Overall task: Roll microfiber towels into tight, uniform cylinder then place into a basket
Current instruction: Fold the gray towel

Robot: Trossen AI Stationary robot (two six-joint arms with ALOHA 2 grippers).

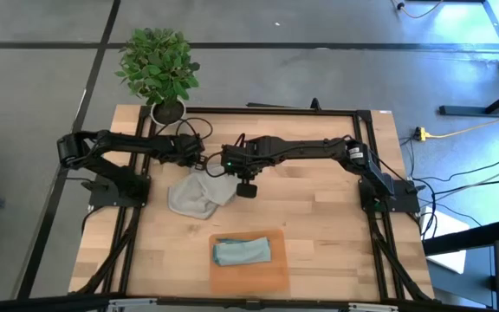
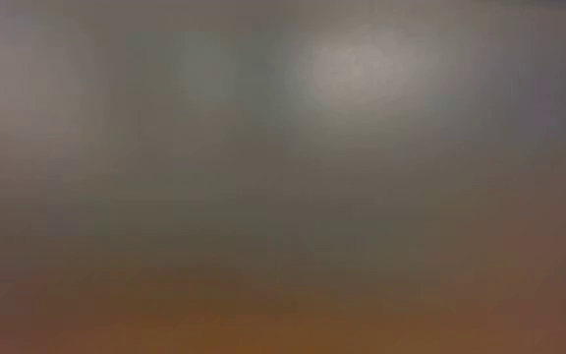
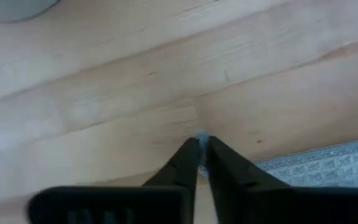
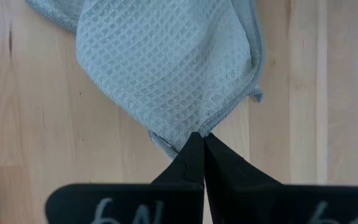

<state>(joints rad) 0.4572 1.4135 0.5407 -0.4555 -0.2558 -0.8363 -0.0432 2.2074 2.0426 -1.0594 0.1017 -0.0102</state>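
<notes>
Pinching the grey towel at two corners, both arms are meeting over the middle of the wooden table. Right gripper is closed on a corner of the waffle-weave cloth, clear in the right wrist view. Left gripper is closing nearly tight with a tiny tuft of fabric between its tips, the towel's hem lying just beside it; looks like a thin edge grab, hold may be weak. From above, the grey towel is lying crumpled and bunched below the two grippers, not flat. The blue-teal towel is already sitting folded or loosely rolled in the orange basket near the front edge. Low view is showing nothing usable. Judging the step as spreading the grey towel before rolling: both corners should be lifting together and pulling apart evenly so the cloth lays flat with straight edges, otherwise the roll will be coming out lopsided. Left grip likely needs more fabric before pulling. Plant pot is sitting at the back left, close behind the left arm.
</notes>
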